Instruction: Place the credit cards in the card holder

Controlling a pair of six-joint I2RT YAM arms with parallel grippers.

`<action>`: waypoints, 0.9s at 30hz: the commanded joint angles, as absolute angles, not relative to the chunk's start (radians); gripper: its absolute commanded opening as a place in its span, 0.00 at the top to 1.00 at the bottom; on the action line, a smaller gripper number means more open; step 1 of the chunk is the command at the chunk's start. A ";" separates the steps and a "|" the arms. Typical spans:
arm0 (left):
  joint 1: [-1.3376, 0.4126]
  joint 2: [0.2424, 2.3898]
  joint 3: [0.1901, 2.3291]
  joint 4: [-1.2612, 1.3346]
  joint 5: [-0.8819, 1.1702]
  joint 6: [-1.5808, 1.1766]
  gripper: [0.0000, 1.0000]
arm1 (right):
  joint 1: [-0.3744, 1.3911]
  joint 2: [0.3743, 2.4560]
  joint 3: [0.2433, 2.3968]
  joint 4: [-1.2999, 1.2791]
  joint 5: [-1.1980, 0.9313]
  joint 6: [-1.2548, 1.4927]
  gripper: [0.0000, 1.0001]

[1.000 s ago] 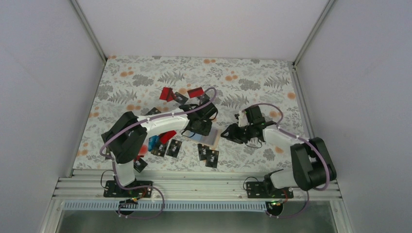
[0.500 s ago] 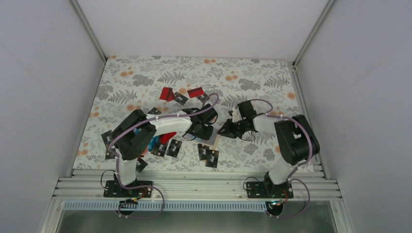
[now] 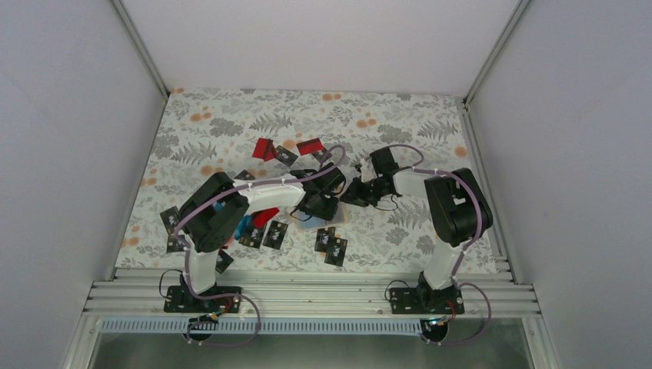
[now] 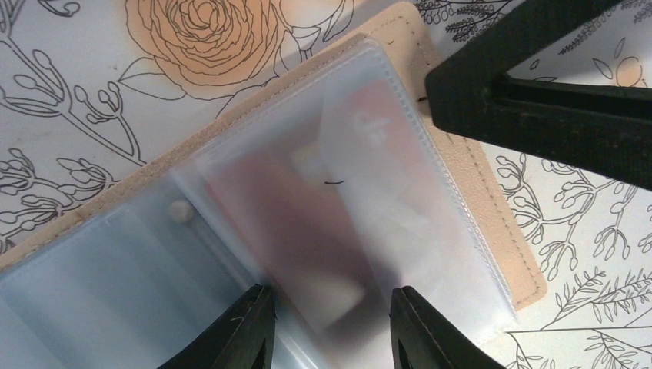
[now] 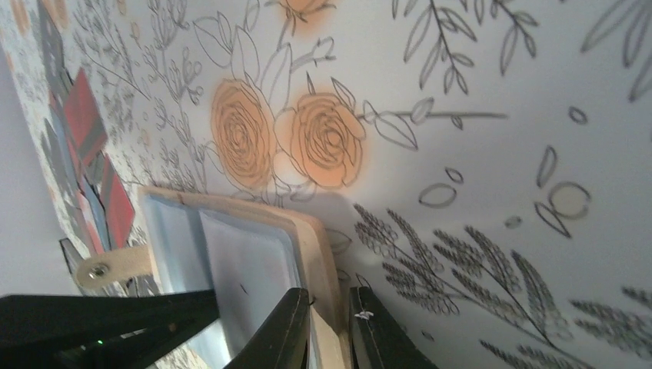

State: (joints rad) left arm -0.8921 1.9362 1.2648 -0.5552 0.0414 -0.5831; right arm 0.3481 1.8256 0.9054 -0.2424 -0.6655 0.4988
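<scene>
Top external view: the card holder (image 3: 336, 218) lies open and flat on the flower-patterned desk (image 3: 400, 115). The left tool (image 3: 317, 201) hangs over the holder's middle and right half. The right tool (image 3: 347, 194) meets the holder at its far right edge.

In the left wrist view the left tool's two fingers stand apart, open, holding nothing. Below the gap lies the holder's frosted clear sleeve (image 4: 384, 177). Whether the tips touch the sleeve I cannot tell. A blurred reddish card (image 4: 300, 246) shows through the sleeve, and the holder's tan cover sticks out past the sleeve's edge. The right tool's black fingers come in at that tan edge.

In the right wrist view the right tool's fingers stand close together, closed on the holder's tan cover edge, one finger on each side of it. A small strap with a snap (image 5: 100, 269) sticks out from the holder's other side.

The loose credit cards (image 3: 275, 233) lie scattered around the holder:
- Two red cards (image 3: 264, 147) lie beyond the holder, up and to its left, with a black one between them.
- Two black cards (image 3: 330, 246) lie just on the holder's near side.
- More black cards, a red one and a blue card (image 3: 244, 227) lie to the holder's left, partly under the left arm.
</scene>
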 commanded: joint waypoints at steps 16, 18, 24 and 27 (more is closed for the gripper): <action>-0.912 1.642 1.112 -0.575 -0.043 -0.627 0.47 | 0.498 1.429 0.658 -0.399 -0.515 0.510 0.76; -0.918 1.612 1.071 -0.568 -0.045 -0.638 0.47 | 0.541 1.433 0.648 -0.389 -0.507 0.529 0.76; -0.972 1.548 0.998 -0.567 -0.068 -0.675 0.47 | 0.644 1.504 0.649 -0.348 -0.457 0.570 0.79; -0.999 1.529 0.966 -0.569 -0.082 -0.702 0.47 | 0.682 1.540 0.661 -0.352 -0.398 0.572 0.79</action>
State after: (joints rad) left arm -0.9649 1.5677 1.0004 -0.5758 -0.0498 -0.6529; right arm 0.6350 1.4975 0.6518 -0.3702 -0.4835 0.5472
